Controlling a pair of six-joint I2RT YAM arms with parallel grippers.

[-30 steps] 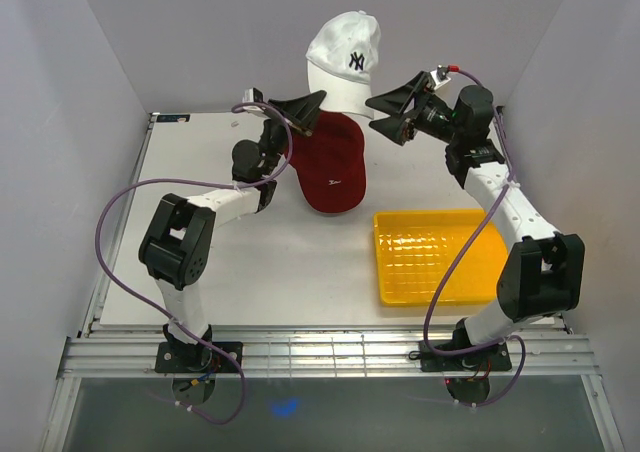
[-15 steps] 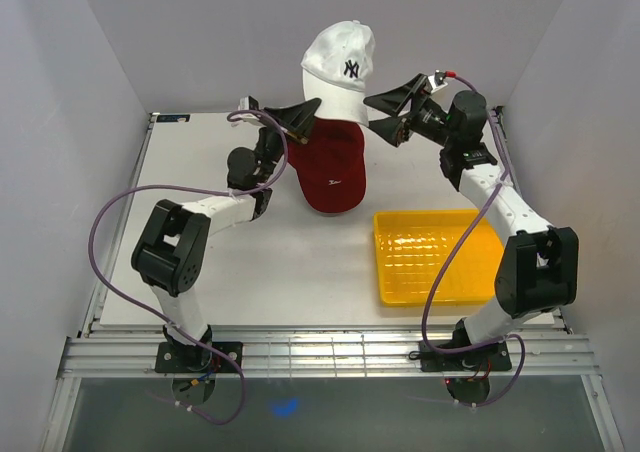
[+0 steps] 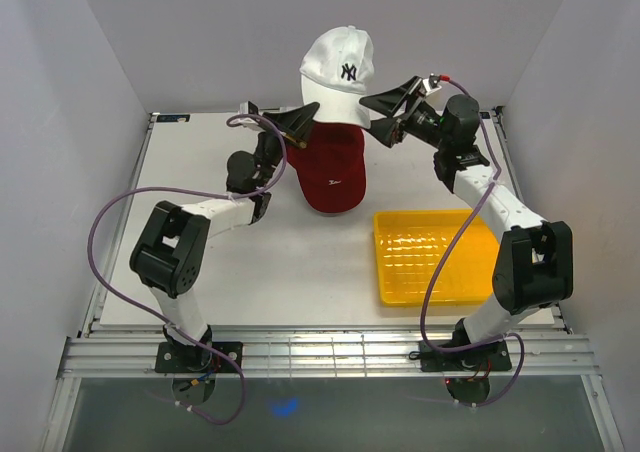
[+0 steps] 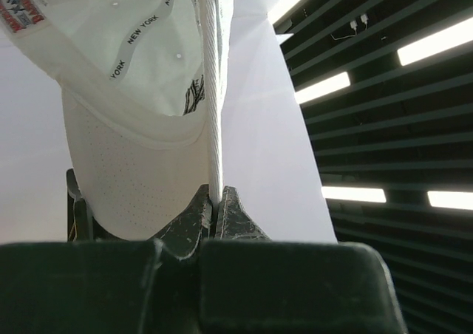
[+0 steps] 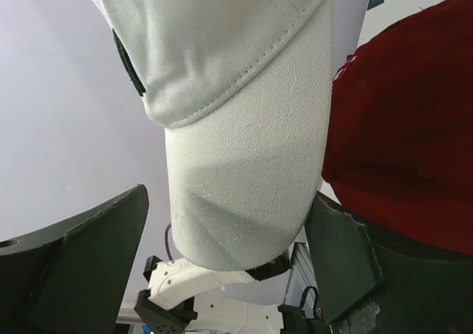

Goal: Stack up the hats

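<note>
Your left claw is pinched tight on a thin edge of the white hat, holding it up well above the red hat at the far middle of the counter. The right claw is spread wide, with the white brim between its fingers but not gripped. I'd centre the crown over the red one and match the brims before lowering. The back wall is close behind, so your room is on the near side. The yellow tray sits near right, well apart.
</note>
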